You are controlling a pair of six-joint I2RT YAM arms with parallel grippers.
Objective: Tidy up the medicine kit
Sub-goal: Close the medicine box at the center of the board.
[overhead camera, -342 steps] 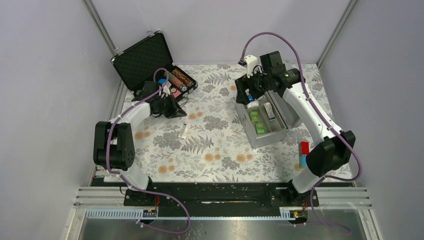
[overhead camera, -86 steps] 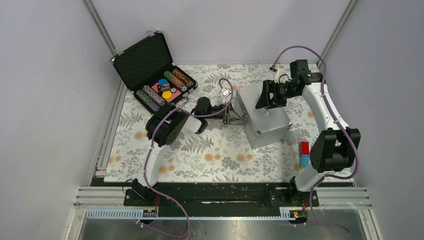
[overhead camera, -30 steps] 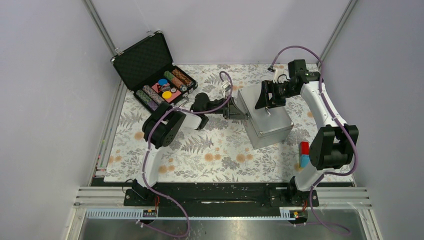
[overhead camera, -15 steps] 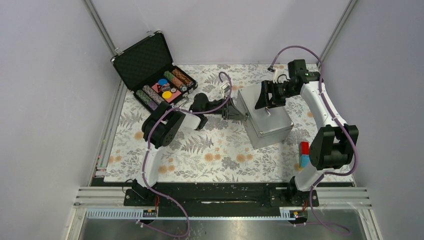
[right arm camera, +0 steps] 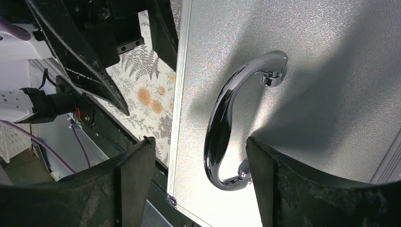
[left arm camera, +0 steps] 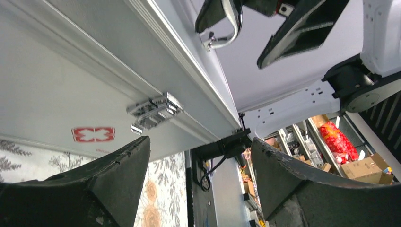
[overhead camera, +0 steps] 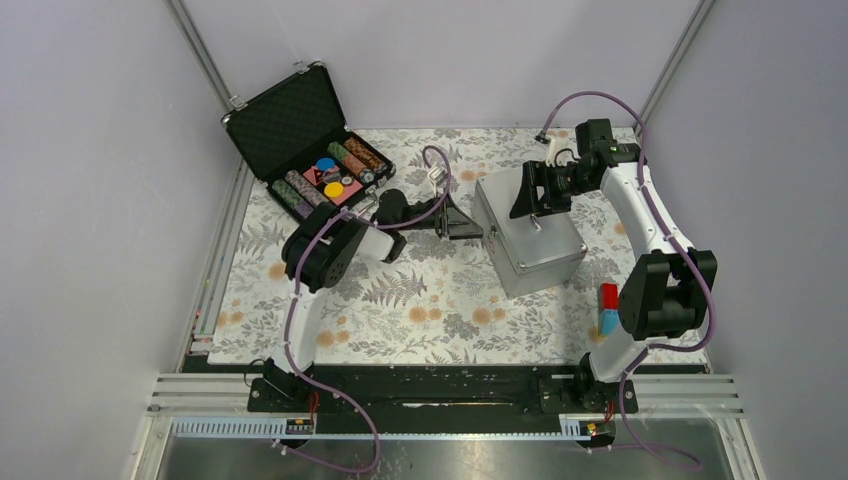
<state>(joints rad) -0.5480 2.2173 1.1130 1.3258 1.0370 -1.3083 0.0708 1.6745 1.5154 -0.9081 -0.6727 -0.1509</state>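
Note:
The medicine kit (overhead camera: 535, 245), a silver-grey metal box, stands with its lid down on the floral mat. My left gripper (overhead camera: 470, 226) hovers just off the box's left side, open and empty. In the left wrist view it (left arm camera: 201, 177) faces the side wall with the latch (left arm camera: 153, 111) and a red cross mark (left arm camera: 93, 134). My right gripper (overhead camera: 527, 205) hangs over the lid, open. In the right wrist view its jaws (right arm camera: 198, 182) straddle the chrome handle (right arm camera: 226, 127) without touching it.
An open black foam-lined case (overhead camera: 318, 165) with coloured chips lies at the back left. A red and blue object (overhead camera: 607, 306) stands next to the right arm's base. The left gripper's fingers (right arm camera: 90, 52) show beyond the lid's edge in the right wrist view.
My left gripper has drawn back leftward, a little away from the box's side. The right gripper and the box have not moved.

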